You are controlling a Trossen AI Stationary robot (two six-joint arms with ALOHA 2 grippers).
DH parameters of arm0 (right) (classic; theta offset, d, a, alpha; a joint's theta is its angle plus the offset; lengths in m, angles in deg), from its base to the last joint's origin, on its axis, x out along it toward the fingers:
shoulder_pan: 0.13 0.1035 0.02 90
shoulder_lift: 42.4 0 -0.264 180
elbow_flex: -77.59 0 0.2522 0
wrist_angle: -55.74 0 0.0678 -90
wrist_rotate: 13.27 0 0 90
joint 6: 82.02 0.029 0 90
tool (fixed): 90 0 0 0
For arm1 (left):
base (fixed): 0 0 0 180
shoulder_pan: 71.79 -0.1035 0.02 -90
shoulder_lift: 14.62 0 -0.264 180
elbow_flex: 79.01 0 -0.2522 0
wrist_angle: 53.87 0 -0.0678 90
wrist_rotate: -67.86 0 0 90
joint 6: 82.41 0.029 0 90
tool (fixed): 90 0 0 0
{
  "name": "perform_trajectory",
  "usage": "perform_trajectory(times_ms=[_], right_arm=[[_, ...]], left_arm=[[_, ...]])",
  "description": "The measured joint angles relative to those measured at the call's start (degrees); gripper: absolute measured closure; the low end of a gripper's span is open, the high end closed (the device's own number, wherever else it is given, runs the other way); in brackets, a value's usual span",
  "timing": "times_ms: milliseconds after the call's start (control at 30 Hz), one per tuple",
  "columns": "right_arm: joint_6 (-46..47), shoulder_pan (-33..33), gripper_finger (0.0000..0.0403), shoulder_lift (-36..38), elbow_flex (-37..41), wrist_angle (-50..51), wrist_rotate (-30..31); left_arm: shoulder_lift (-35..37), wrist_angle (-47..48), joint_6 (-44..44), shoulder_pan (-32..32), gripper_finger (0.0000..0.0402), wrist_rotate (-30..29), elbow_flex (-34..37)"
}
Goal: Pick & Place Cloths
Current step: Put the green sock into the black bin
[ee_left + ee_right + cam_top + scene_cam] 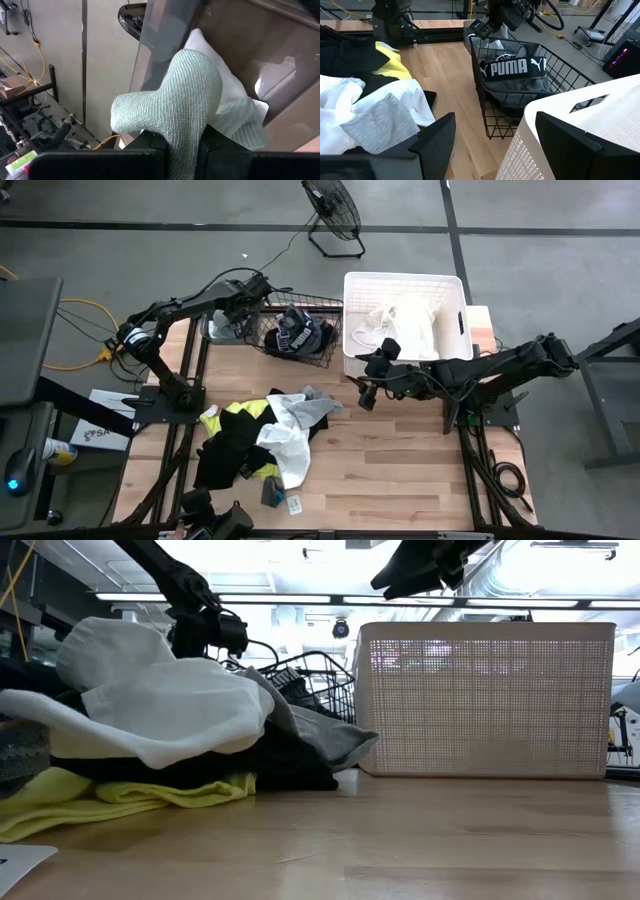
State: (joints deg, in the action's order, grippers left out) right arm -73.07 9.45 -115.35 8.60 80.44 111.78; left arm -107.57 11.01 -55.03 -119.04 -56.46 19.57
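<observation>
Grey knit cloth (175, 107) clamped in left pincer (175, 150), drooping forward, tail hidden | right pincer (495, 145) spread wide, empty, beside tub (600, 130)

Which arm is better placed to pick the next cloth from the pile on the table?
The right. Its tool is open, empty and near the pile. The left tool holds a grey knit cloth near the wire basket.

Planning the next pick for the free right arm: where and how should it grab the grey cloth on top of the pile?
Likely best: pinch the grey cloth at its raised free corner nearest the wire basket, descending from above. It lies flat and loose atop the white cloth, so that edge can lift cleanly. The right gripper is open, near the white tub.
</observation>
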Motion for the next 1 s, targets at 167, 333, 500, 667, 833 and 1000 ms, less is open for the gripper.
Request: perform_trajectory(times_ms=[167,333,500,667,833,1000], right_arm=[[0.01,0.0,0.0135,0.0,0.0,0.0,0.0],[-0.07,0.0,0.0135,0.0,0.0,0.04,0.0],[-0.13,-0.02,0.0135,0.0,0.0,0.04,0.0],[0.02,-0.04,0.0135,0.0,0.0,0.04,0.14],[0.51,-0.85,0.0135,0.0,0.0,0.04,0.71],[2.09,-2.22,0.0135,0.0,0.0,0.37,-0.02]], left_arm=[[0.16,-0.02,-0.26,0.0,0.0373,0.06,0.0],[1.33,0.12,-1.12,0.09,0.0373,-1.17,-0.56],[2.55,0.74,-2.92,0.1,0.0373,-1.46,-1.41],[2.86,2.06,-6.65,0.52,0.0373,-1.19,-2.05],[2.86,3.47,-13.31,0.52,0.0373,1.18,-2.05],[2.86,4.61,-21.67,0.37,0.0373,2.83,-2.05]])
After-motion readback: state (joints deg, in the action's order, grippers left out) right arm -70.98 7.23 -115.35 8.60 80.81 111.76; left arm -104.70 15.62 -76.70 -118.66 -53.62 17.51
